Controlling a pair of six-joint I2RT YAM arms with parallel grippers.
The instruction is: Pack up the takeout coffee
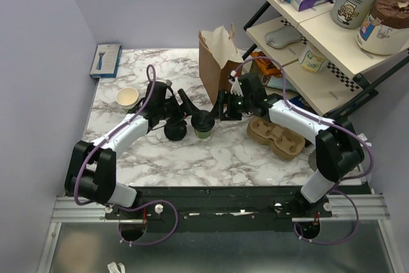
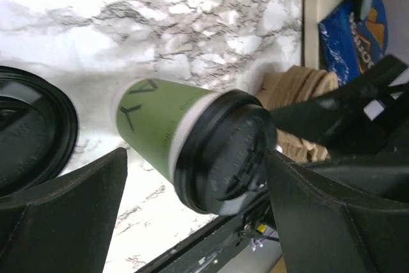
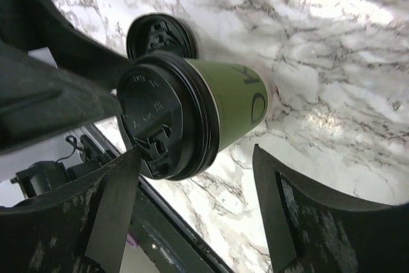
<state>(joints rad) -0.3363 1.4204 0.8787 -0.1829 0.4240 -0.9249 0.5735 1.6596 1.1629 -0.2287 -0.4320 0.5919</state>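
The takeout coffee [image 1: 204, 124], a small dark-green cup with a round black lid, stands upright on the marble table [image 1: 192, 158] between both arms. My left gripper [image 1: 192, 117] reaches it from the left. In the left wrist view the takeout coffee [image 2: 192, 148] sits between the spread fingers [image 2: 64, 215] of the left gripper [image 2: 198, 212]. My right gripper [image 1: 221, 112] comes from the right. Its fingers [image 3: 284, 202] stand wide on either side of the takeout coffee [image 3: 192, 110], with the right gripper [image 3: 192, 206] open. Neither gripper grips the cup.
A loose black lid [image 1: 175, 131] lies just left of the cup. A lidless cup [image 1: 128, 97] stands at far left. The brown paper bag [image 1: 219, 62] stands open behind. A pulp cup tray [image 1: 276, 136] lies on the right, beside a slanted shelf [image 1: 319, 43] of goods.
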